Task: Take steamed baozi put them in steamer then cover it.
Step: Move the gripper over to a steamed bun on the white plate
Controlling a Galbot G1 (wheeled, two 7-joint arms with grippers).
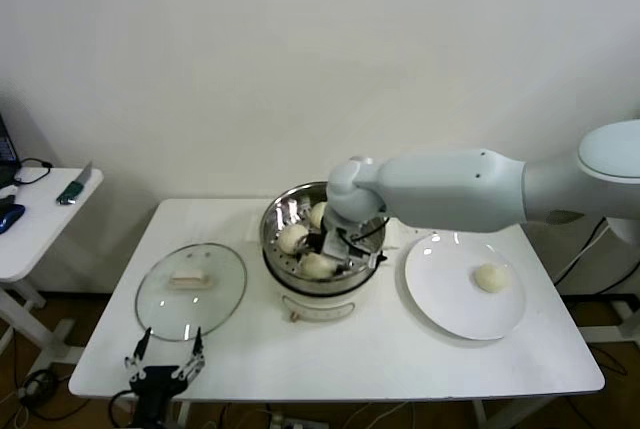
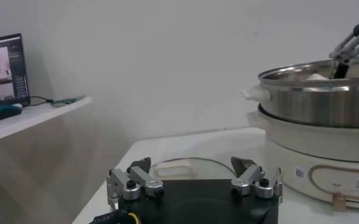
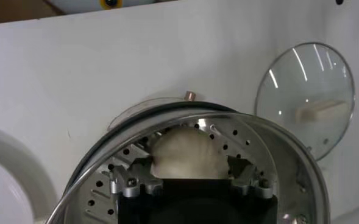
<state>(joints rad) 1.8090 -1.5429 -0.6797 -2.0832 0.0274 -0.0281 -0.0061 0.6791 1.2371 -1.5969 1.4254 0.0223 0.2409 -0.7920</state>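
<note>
The steel steamer (image 1: 274, 213) sits on its white pot base at the table's middle, with three baozi inside (image 1: 293, 238) (image 1: 318, 214) (image 1: 318, 265). My right gripper (image 1: 345, 249) reaches down into the basket. In the right wrist view its jaws (image 3: 190, 169) stand open, with a baozi (image 3: 188, 149) resting on the perforated floor between the fingers. One more baozi (image 1: 490, 277) lies on the white plate (image 1: 445, 304). The glass cover (image 1: 190, 289) lies flat left of the steamer. My left gripper (image 1: 165, 357) waits open at the front edge, just short of the cover (image 2: 188, 164).
A side table (image 1: 40, 214) with small items stands at the far left. The steamer (image 2: 313, 100) rises to the right of the left gripper (image 2: 192, 169). The cover (image 3: 304, 91) and the plate rim (image 3: 2, 176) also show in the right wrist view.
</note>
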